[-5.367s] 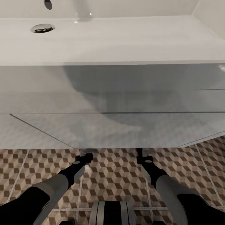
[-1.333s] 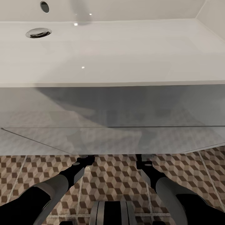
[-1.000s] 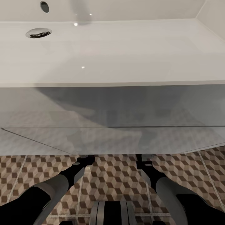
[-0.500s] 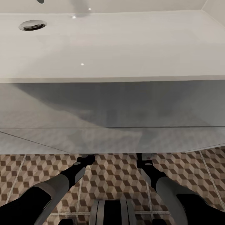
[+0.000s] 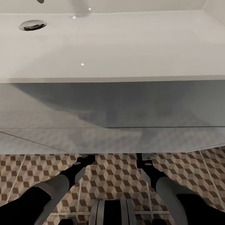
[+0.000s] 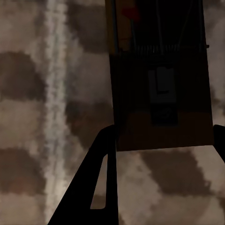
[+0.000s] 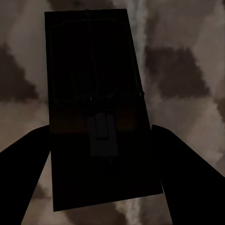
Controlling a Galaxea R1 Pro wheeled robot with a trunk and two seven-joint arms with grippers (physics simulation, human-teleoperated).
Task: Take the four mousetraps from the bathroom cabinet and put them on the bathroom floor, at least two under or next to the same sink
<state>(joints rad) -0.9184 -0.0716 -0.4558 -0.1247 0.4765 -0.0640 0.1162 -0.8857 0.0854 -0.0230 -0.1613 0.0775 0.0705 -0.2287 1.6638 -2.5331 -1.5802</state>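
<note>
In the left wrist view a dark-brown mousetrap [image 6: 159, 93] with a metal spring sits between the fingers of my left gripper [image 6: 164, 129], which is shut on its near end. Close below it is the cube-patterned bathroom floor [image 6: 42, 117]. My right gripper [image 7: 101, 129] is likewise shut on a second mousetrap [image 7: 93, 84], with a dark finger against each long side. In the head view both arms reach forward and the left gripper [image 5: 86, 157] and right gripper [image 5: 142, 158] are tucked under the front bottom edge of the white sink [image 5: 112, 47]. The cabinet is out of view.
The sink's glossy front panel [image 5: 112, 118] hangs directly ahead, low over the grippers. A chrome drain [image 5: 32, 25] lies in the basin at the far left. Patterned floor tiles [image 5: 112, 175] stretch between and beside my arms, and my trunk [image 5: 111, 212] is at the bottom.
The head camera has shifted a little, so the sink looks closer and the drain lies further left. Both arms keep their pose under the sink edge.
</note>
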